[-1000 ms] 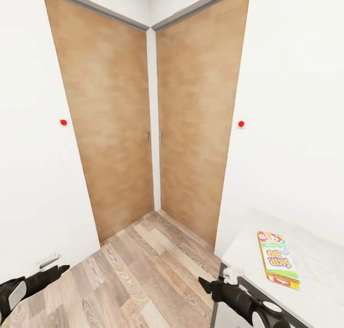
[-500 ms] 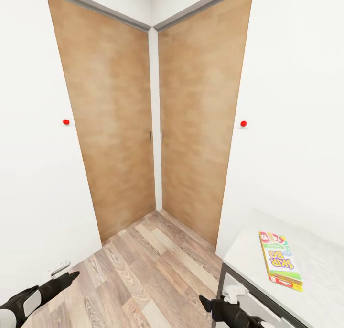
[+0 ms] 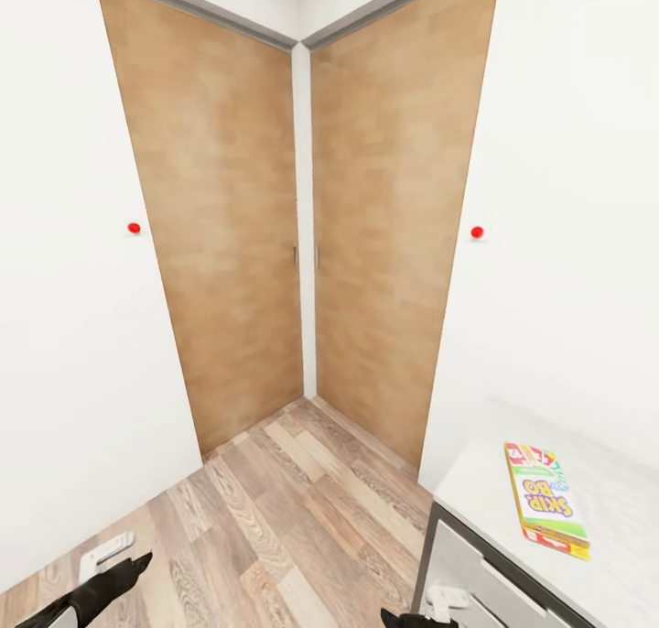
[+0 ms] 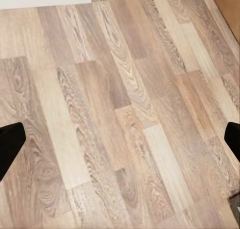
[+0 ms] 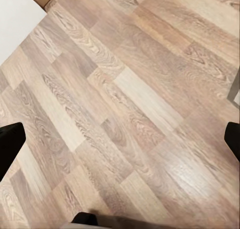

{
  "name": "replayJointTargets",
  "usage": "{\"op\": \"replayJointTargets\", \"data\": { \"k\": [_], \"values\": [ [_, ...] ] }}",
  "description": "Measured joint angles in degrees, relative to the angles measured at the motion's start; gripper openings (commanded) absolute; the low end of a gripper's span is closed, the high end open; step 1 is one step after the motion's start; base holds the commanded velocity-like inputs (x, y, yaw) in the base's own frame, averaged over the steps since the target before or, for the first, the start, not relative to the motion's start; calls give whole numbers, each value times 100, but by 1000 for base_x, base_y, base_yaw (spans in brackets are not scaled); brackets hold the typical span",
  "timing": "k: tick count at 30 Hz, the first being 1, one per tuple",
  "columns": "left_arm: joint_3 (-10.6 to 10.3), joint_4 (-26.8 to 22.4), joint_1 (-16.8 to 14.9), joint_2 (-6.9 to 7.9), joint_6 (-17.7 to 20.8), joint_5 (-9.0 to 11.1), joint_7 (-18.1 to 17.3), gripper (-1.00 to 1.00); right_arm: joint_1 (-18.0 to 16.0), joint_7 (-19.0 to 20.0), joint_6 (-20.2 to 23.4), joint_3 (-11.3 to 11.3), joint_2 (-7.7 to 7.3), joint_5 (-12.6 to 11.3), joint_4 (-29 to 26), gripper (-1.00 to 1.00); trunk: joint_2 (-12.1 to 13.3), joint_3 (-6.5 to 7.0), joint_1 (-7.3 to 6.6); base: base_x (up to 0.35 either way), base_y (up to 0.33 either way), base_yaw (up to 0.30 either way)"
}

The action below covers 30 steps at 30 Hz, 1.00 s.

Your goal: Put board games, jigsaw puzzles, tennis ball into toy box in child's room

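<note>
The head view faced a room corner where two wooden doors (image 3: 220, 234) met between white walls, each wall bearing a small red dot (image 3: 134, 228). At the lower right, a white-and-green board game (image 3: 545, 498) lay flat on the pale counter (image 3: 485, 481), near its front edge. The left gripper (image 3: 114, 580) hung low over the wood-plank floor (image 3: 293, 518), and the right gripper (image 3: 412, 619) sat at the frame's bottom edge beside the counter's front. In both wrist views the dark fingers (image 4: 10, 144) stood wide apart at opposite edges, with nothing but floor planks between them.
</note>
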Motion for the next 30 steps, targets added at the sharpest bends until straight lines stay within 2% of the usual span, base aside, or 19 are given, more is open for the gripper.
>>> {"op": "replayJointTargets", "data": {
  "k": [3, 10, 24, 30],
  "values": [
    [-3, 2, 91, -64, -203, -1, -1, 100, -5, -42, -214, 3, 73, 6, 229, 100, 0, -25, 0, 0, 0, 108],
    [-4, 3, 149, -107, -334, -3, -1, 100, -6, -129, -435, 51, 146, 10, 490, 100, 0, -85, 0, 0, 0, 114],
    [-4, 7, 169, -116, -379, -4, 5, 100, -17, -348, -489, 90, 163, 15, 708, 100, -1, -205, 0, 0, -2, 119],
    [-3, 11, 178, -122, -380, -4, 6, 100, -24, -387, -503, 90, 177, 16, 786, 100, 3, -253, 0, 0, -137, 131]
  ]
}}
